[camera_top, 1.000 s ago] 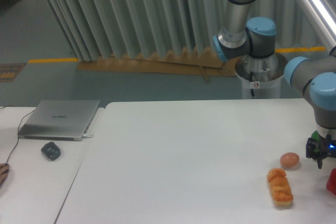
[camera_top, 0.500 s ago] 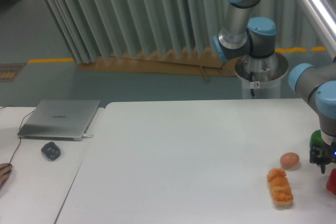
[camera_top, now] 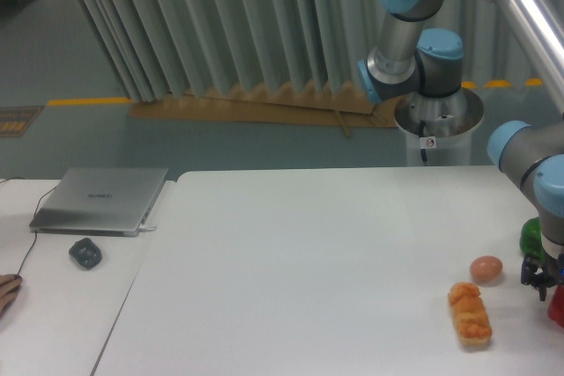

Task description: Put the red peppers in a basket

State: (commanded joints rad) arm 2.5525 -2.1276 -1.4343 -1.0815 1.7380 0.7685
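Red pepper (camera_top: 557, 304) lies at the table's (camera_top: 308, 261) right edge, partly cut off. Gripper (camera_top: 538, 277) hangs just above-left of it; jaw state cannot be determined. Bread (camera_top: 469, 313) and egg (camera_top: 486, 268) lie nearby.

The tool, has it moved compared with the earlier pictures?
Yes. The tool has shifted right and down, away from the egg, which stayed put, toward the red pepper at the frame edge.

Red pepper (camera_top: 558, 305), gripper (camera_top: 539, 280) edge-cropped.
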